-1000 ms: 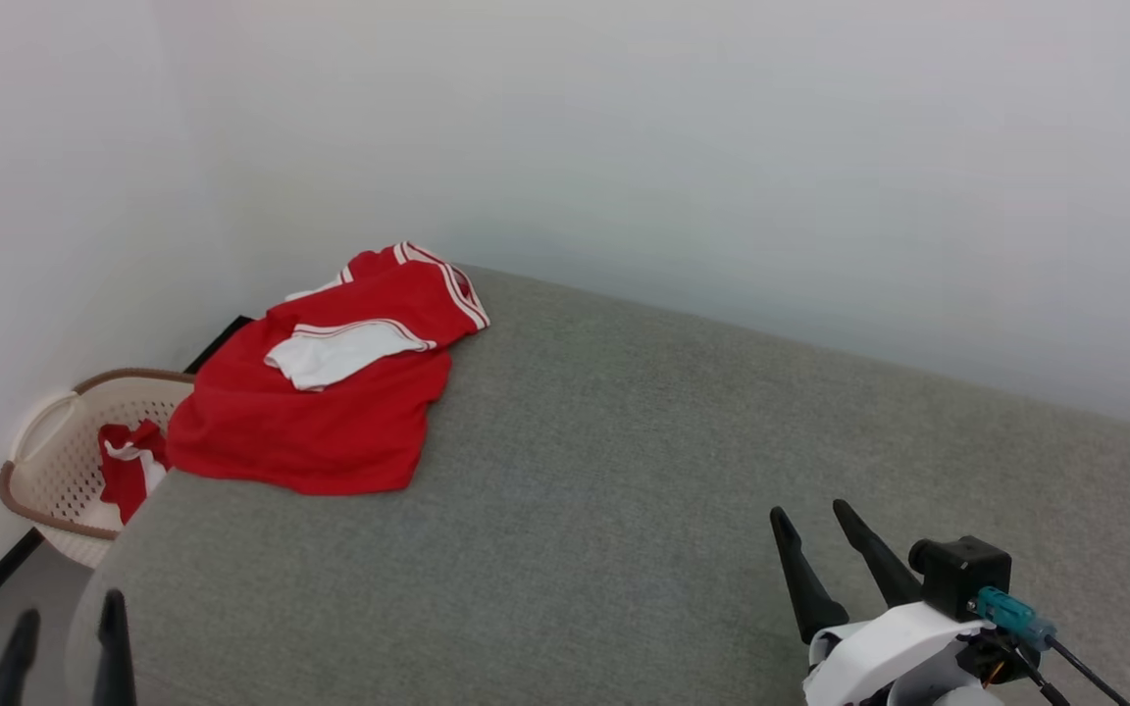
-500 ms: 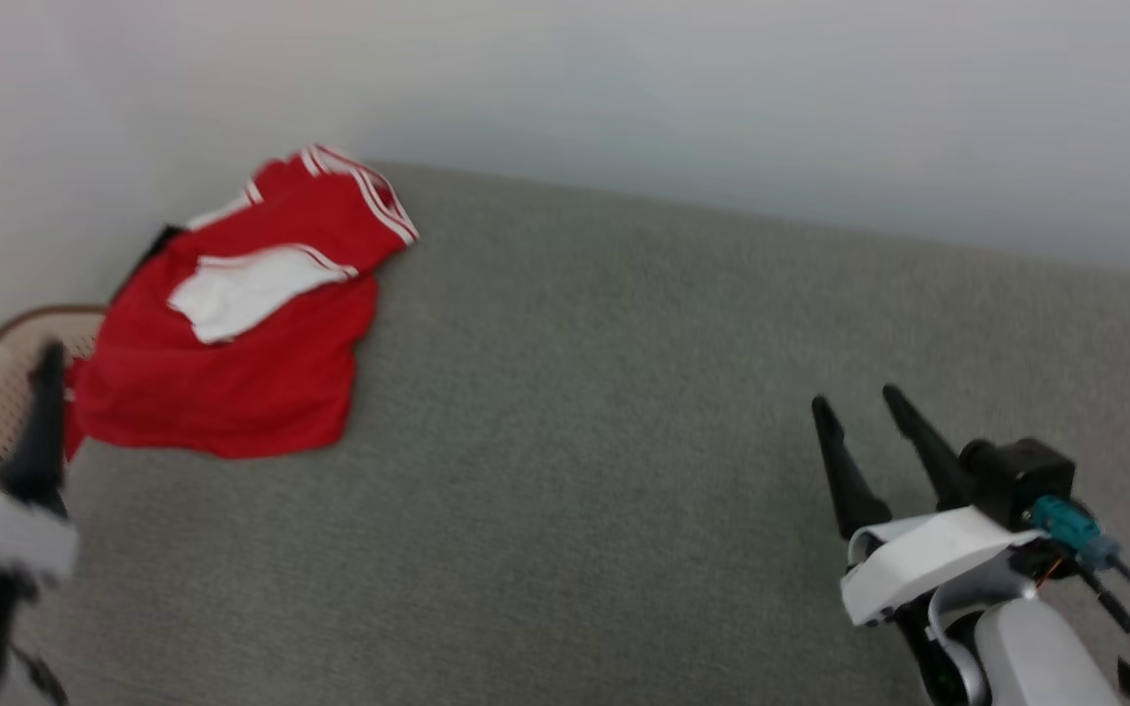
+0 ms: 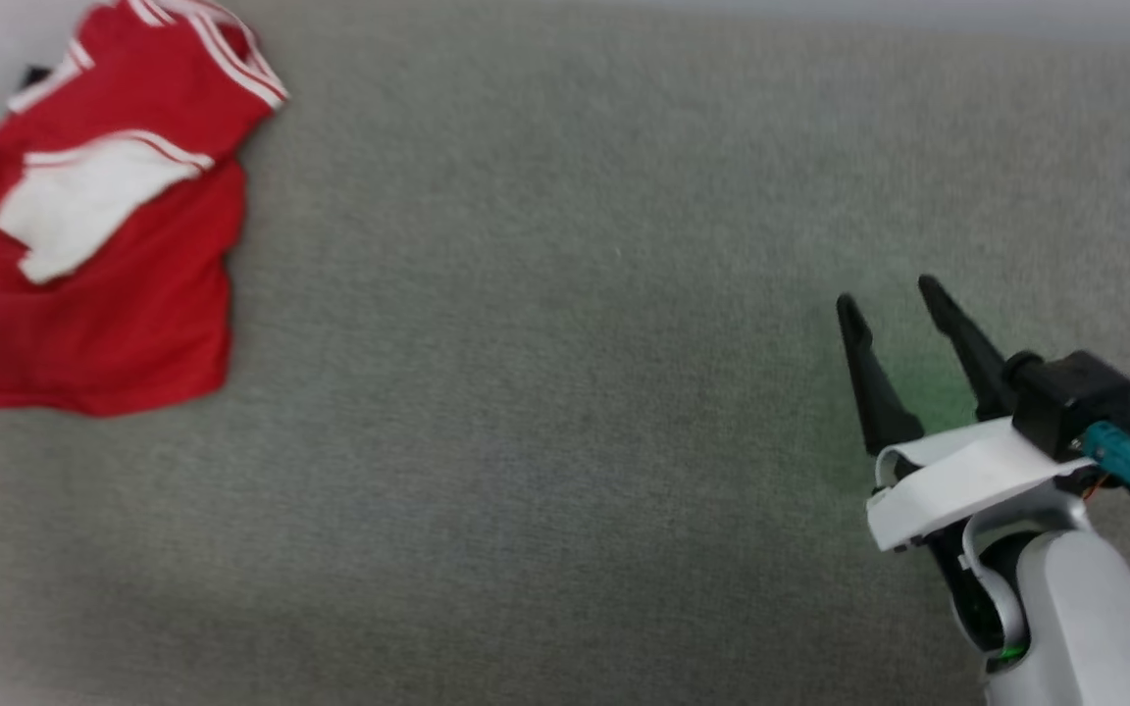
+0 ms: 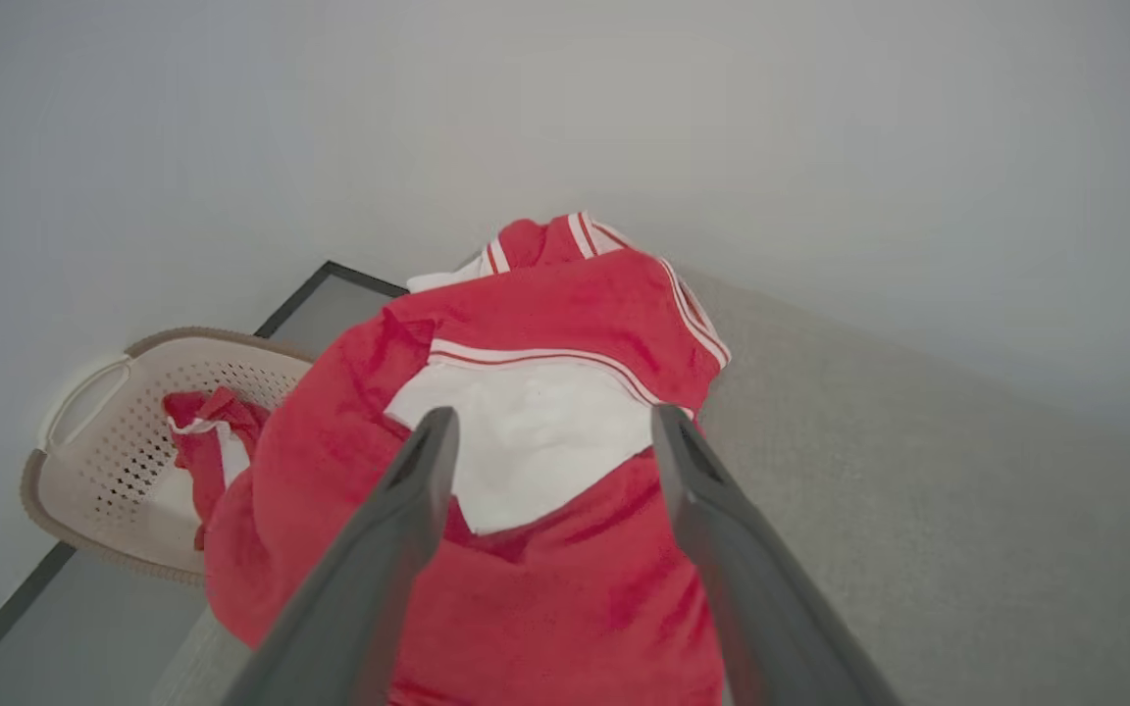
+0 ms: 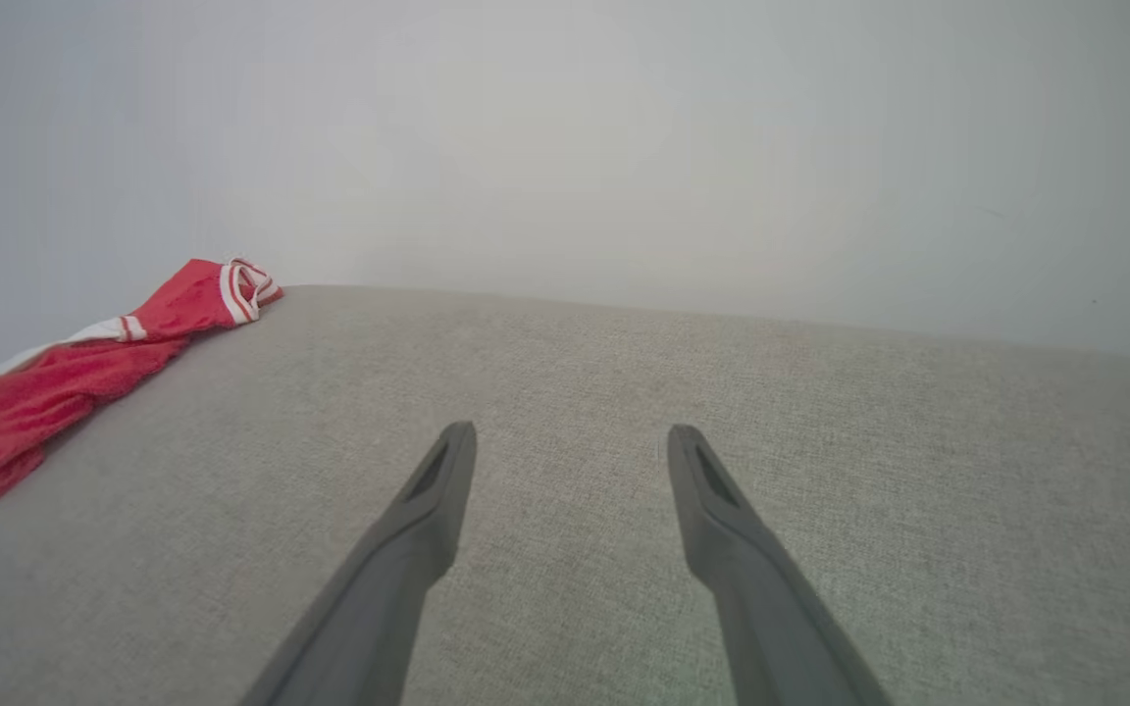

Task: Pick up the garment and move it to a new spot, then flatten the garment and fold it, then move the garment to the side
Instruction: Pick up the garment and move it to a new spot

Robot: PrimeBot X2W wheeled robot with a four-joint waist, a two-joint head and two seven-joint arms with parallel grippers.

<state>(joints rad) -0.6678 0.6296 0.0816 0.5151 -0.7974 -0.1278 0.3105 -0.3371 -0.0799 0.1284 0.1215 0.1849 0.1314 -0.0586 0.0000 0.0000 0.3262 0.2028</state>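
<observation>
The garment [image 3: 114,294], a red shirt with a white sleeve and red-white striped trim, lies crumpled at the far left corner of the grey fabric surface [image 3: 565,392]. In the left wrist view my left gripper [image 4: 553,412] is open and hovers just short of the garment [image 4: 545,294], its fingers framing the white sleeve without touching it. Far to the right, my right gripper [image 3: 886,292] is open and empty above the bare surface. The right wrist view has that gripper [image 5: 570,428] pointing at the wall, with the garment [image 5: 35,402] at the left.
A beige perforated basket [image 4: 104,461] stands on the floor beyond the surface's left edge, holding another red and white cloth [image 4: 202,441]. A pale wall [image 5: 565,147] rises close behind the surface.
The head camera has tilted down, so the garment now sits at the picture's upper left and the basket is out of it. The right gripper stays open and empty.
</observation>
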